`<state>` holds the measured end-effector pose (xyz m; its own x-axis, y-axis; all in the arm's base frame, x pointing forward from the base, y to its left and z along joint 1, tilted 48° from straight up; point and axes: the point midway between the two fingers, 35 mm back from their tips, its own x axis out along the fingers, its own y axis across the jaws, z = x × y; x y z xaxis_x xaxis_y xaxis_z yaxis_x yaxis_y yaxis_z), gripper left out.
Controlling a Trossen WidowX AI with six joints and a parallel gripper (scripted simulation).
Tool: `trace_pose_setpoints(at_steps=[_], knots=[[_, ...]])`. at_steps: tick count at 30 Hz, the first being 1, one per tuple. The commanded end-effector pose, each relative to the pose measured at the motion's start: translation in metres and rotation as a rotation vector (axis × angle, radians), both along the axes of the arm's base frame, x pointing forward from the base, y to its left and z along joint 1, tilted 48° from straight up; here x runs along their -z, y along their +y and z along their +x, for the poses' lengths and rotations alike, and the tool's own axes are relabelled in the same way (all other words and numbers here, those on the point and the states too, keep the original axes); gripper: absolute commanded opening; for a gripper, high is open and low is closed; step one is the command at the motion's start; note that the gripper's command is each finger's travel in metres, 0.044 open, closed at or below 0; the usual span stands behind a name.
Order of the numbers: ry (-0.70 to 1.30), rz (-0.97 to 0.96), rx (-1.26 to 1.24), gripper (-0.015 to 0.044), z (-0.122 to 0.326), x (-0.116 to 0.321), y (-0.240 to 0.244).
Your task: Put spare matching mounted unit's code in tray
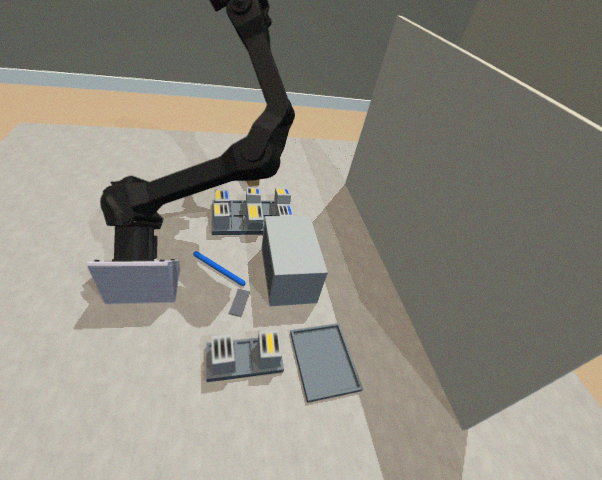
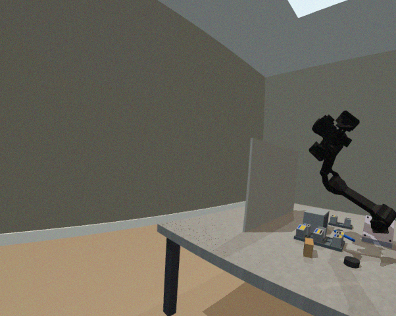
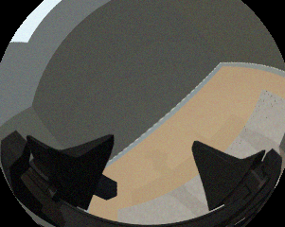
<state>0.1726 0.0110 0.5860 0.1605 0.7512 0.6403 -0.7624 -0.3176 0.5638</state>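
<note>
My gripper [image 3: 155,143] is open and empty, raised high above the table; in the top view it is mostly cut off at the top. A back rack [image 1: 237,232] [image 2: 331,247] holds several grey blocks with yellow, black and blue bars on top. A front rack [image 1: 245,356] [image 2: 341,226] holds a block with three black bars [image 1: 221,351] and a block with black, yellow and black bars [image 1: 269,346]. The rimmed tray [image 1: 324,361] is empty. I cannot tell for certain which thing is the mounted unit, and no code on its back is readable.
A large grey box [image 1: 293,258] [image 2: 315,219] stands between the racks. A tall panel [image 1: 472,232] [image 2: 271,184] stands beyond the tray. A blue rod [image 1: 218,268] [image 2: 348,237], a flat grey piece [image 1: 238,302], an orange block [image 2: 308,247] and a black disc [image 2: 351,262] lie around.
</note>
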Motion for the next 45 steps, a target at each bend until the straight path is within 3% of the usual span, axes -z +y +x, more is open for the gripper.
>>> trace_pose_setpoints(at_steps=[1, 8, 13, 19, 26, 33, 45], knots=[[0.0, 0.0, 0.0, 0.0426, 0.0, 0.0, 0.0], [-0.015, -0.004, 0.012, 0.044, -0.005, -0.001, 0.0], [-0.172, -0.064, 0.143, 0.044, -0.052, -0.012, 0.01], [-0.39, -0.21, 0.331, 0.044, -0.108, -0.014, 0.051], [-0.568, -0.422, 0.509, 0.044, -0.129, -0.004, 0.115], [-0.692, -0.694, 0.633, 0.044, -0.107, 0.025, 0.184], [-0.723, -1.173, 0.689, 0.044, -0.003, 0.104, 0.246]])
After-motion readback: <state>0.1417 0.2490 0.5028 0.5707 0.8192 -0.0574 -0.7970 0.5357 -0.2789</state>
